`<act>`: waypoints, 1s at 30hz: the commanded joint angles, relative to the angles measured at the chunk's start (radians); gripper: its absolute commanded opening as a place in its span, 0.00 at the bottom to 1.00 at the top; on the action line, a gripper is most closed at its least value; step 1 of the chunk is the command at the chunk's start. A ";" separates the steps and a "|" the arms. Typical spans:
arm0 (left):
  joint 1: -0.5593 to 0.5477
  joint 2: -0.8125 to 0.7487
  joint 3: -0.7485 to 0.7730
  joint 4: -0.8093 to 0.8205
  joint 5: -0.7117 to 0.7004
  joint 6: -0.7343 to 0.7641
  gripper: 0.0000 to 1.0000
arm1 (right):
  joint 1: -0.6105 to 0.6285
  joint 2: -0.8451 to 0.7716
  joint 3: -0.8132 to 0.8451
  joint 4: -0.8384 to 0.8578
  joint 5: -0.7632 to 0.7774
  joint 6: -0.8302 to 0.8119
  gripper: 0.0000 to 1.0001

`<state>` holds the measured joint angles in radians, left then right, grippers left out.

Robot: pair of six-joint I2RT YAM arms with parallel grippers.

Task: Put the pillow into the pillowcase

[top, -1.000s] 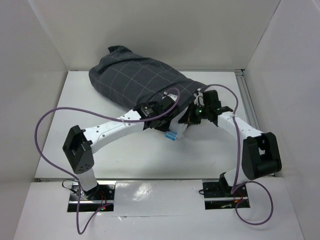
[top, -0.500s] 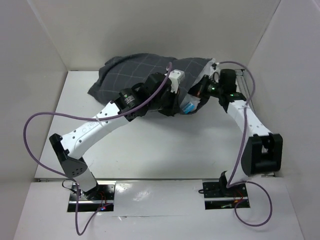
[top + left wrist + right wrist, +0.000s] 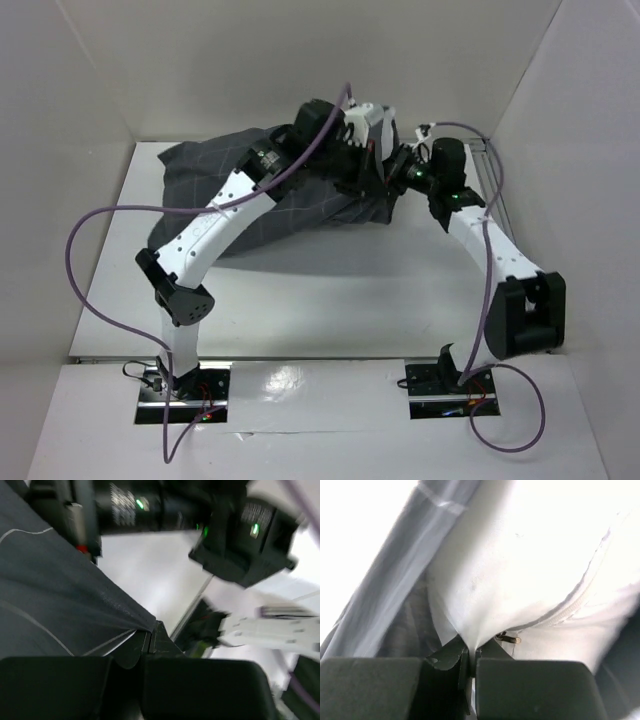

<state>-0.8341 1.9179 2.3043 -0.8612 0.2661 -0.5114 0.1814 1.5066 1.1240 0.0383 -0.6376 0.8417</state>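
Observation:
The dark grey checked pillowcase (image 3: 265, 200) is lifted at its right end and slopes down to the table on the left. My left gripper (image 3: 372, 176) is raised at the back and shut on the pillowcase's edge; in the left wrist view that gripper (image 3: 150, 637) pinches a corner of the grey cloth (image 3: 50, 595). Right beside it, my right gripper (image 3: 398, 172) is shut. The right wrist view shows the right gripper (image 3: 472, 652) clamping white cloth of the pillow (image 3: 520, 555) near a zip pull, with grey pillowcase cloth (image 3: 410, 615) to its left. From above, the pillow is mostly hidden.
White walls close in the table at the back, left and right. A metal rail (image 3: 495, 190) runs along the table's right edge. Purple cables (image 3: 85, 250) loop off both arms. The right arm's black wrist (image 3: 240, 540) sits close beside the left gripper.
Both grippers rose and moved toward the back wall, still shut, carrying the bundle's right end up. The pillowcase now hangs down to the left; the blue tag no longer shows.

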 commanded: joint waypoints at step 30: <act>0.225 -0.166 -0.252 0.077 0.202 0.001 0.76 | -0.040 -0.463 -0.429 -0.264 0.311 -0.096 0.66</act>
<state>-0.6220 1.7805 2.0266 -0.7200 0.5392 -0.5774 0.1814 1.0702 0.7078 -0.0986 -0.3531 0.8162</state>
